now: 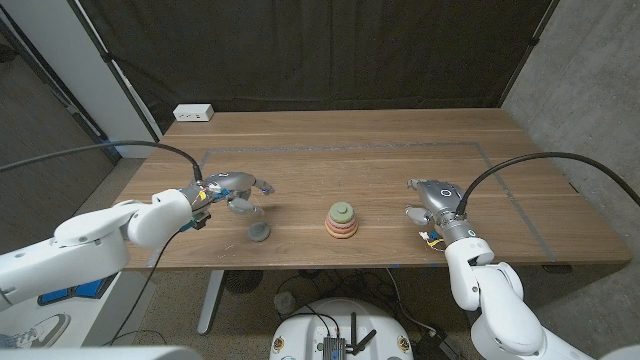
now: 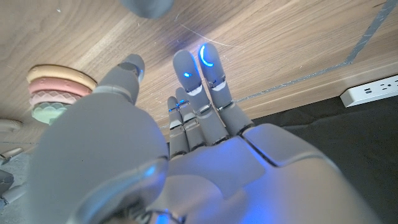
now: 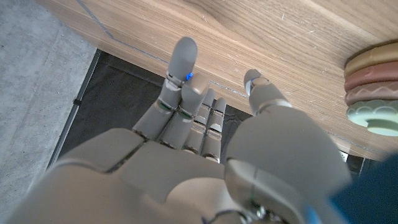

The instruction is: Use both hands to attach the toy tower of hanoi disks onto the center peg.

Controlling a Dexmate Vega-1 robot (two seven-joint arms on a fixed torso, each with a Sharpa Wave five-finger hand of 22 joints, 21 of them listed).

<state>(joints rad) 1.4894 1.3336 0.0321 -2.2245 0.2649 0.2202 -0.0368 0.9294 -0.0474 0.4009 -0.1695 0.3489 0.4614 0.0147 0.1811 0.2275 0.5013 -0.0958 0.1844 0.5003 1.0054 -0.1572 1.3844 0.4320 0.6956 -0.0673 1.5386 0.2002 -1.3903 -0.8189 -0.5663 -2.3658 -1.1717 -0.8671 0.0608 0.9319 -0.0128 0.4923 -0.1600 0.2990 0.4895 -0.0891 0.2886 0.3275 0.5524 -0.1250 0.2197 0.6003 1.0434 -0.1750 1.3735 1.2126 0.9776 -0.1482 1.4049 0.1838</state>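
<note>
Standing: the stack of disks [image 1: 341, 222] sits upright near the front edge of the surface [image 1: 380, 150], about midway along it; 4 rings show, yellow and two pink below, a pale green one on top.
Loose disk: a grey disk [image 1: 259, 232] lies on the surface near the front edge, to the left of the stack and apart from it.
Left hand: the left hand [image 1: 232, 188] hangs over the surface just behind the grey disk, fingers spread toward the stack, holding nothing; the left wrist view shows its fingers [image 2: 200, 74] straight and apart.
Right hand: the right hand [image 1: 432, 205] is near the front edge, right of the stack and well apart from it, fingers loosely extended and empty.
Back-left corner: a white power strip [image 1: 193, 113] lies at the surface's edge.
</note>
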